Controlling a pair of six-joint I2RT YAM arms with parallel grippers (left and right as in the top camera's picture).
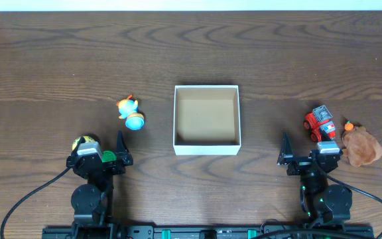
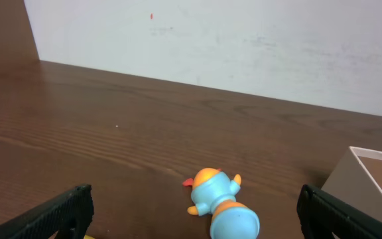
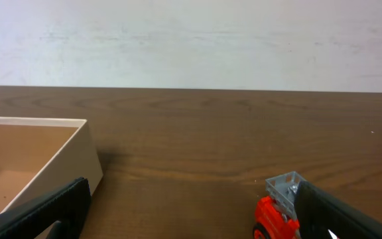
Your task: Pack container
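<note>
Overhead: a small square shallow container (image 1: pixel 206 149) with thin white walls and a brown cardboard floor sits at the centre of the dark wooden surface (image 1: pixel 58 60). A blue and orange plastic duck toy (image 1: pixel 131 113) lies to its left. A red and grey toy truck (image 1: pixel 320 123) and a brown plush lump (image 1: pixel 362 147) lie at the right. The left gripper (image 1: pixel 102 143) at lower left and the right gripper (image 1: pixel 310 143) at lower right both have spread jaws pinching nothing.

Left wrist: the duck lies between the spread jaws, and a container corner shows at the right edge.

Right wrist: the container is at the left, the truck at lower right.
</note>
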